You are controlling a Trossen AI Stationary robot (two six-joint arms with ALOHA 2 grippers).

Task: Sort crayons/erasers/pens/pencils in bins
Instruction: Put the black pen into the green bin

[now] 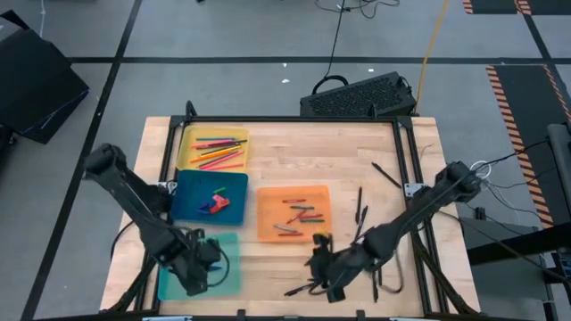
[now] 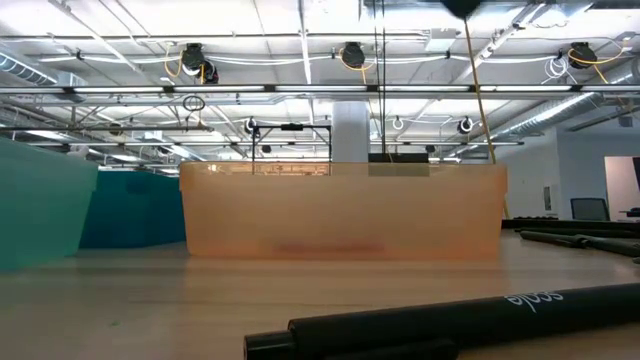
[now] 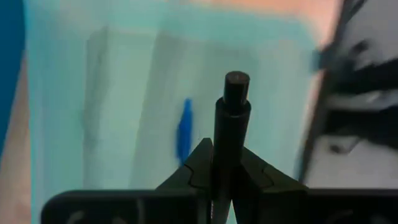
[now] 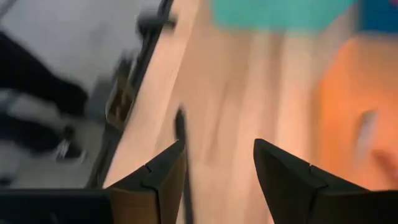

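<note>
Black pen (image 3: 231, 134) sat clamped in the left gripper (image 3: 229, 163) above the teal bin (image 1: 225, 276), where 1 blue pen (image 3: 184, 130) lay. Right gripper (image 4: 217, 163) hovered, fingers apart, over loose pens (image 1: 308, 287) near the orange bin (image 1: 268, 201).

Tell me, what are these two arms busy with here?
They are sorting stationery into coloured bins. The left gripper holds a black pen over the teal bin, where a blue pen already lies. The right gripper hangs open above loose pens on the table, near the orange bin.
</note>
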